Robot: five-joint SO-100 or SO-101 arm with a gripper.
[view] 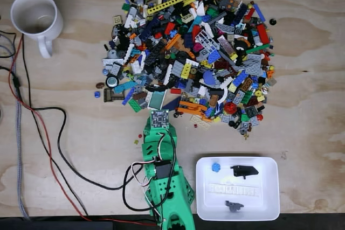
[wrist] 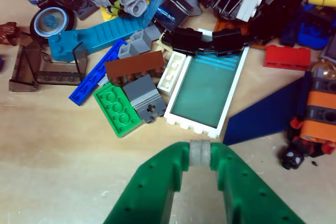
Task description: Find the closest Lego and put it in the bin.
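Observation:
A big pile of mixed Lego pieces covers the upper middle of the table in the fixed view. At its near edge lies a white-framed window piece with a greenish pane. My green gripper sits just below that window, not touching it. Its fingers meet at the tips, shut, with only a small grey pad between them. The white bin stands at the lower right of the fixed view, to the right of my arm, with a few pieces in it.
A green plate with a grey brick, a blue strip and a dark blue wedge flank the window. A white mug stands top left. Red and black cables run down the left side.

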